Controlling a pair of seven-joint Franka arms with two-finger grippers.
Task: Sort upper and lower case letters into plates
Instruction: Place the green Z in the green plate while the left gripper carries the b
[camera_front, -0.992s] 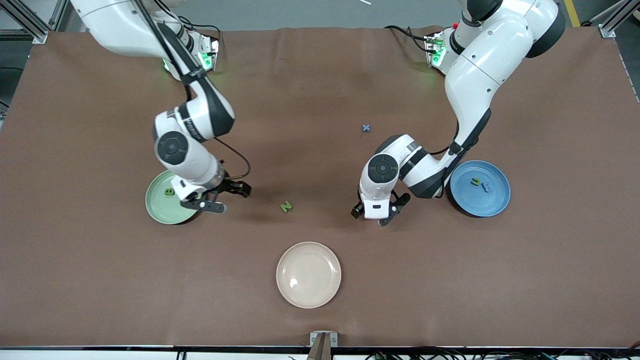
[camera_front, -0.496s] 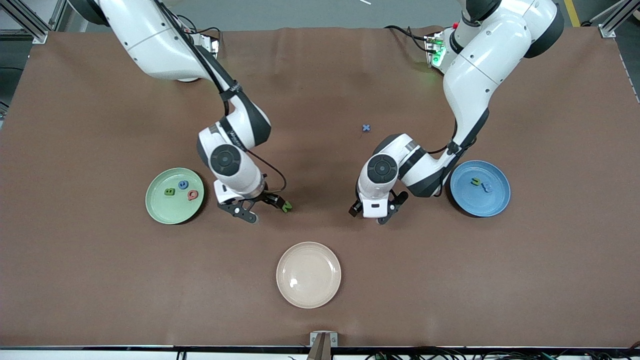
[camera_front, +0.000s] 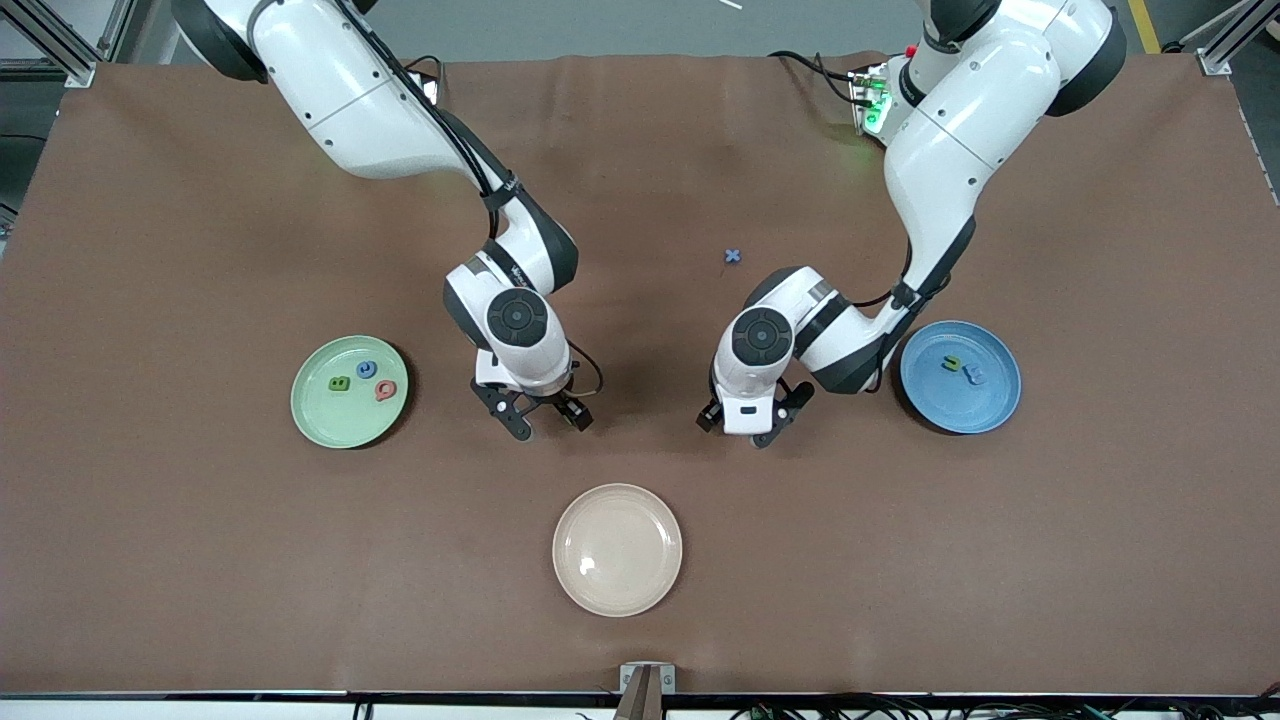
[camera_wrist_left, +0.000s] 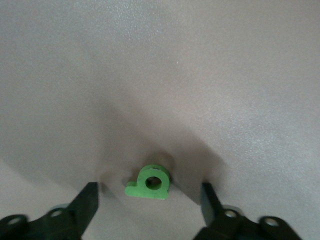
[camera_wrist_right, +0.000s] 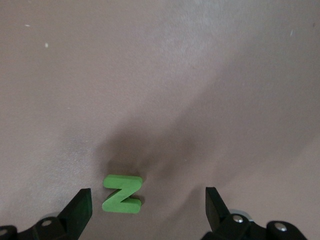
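Note:
My right gripper (camera_front: 550, 423) hangs open low over the mat between the mint green plate (camera_front: 325, 420) and my left gripper (camera_front: 738, 430). In the right wrist view a green letter Z (camera_wrist_right: 122, 194) lies flat between the right gripper's (camera_wrist_right: 147, 209) spread fingers, close to one finger (camera_wrist_right: 80, 209). The left gripper (camera_wrist_left: 150, 204) is open too, and a green lower-case letter with a round hole (camera_wrist_left: 148, 182) lies just ahead of its jaws. Neither letter is touched. Both are hidden under the hands in the front view. The blue plate (camera_front: 990, 408) lies beside the left arm.
The mint plate holds a green letter (camera_front: 339, 383), a blue one (camera_front: 367, 369) and a pink one (camera_front: 386, 390). Two small letters (camera_front: 952, 364) lie in the blue plate. A blue x (camera_front: 733, 256) lies farther from the camera. A cream-beige plate (camera_front: 640, 575) sits nearest the camera.
My right arm has swung from over the mint plate toward the middle of the table and now covers the green Z. My left gripper has stayed almost in place.

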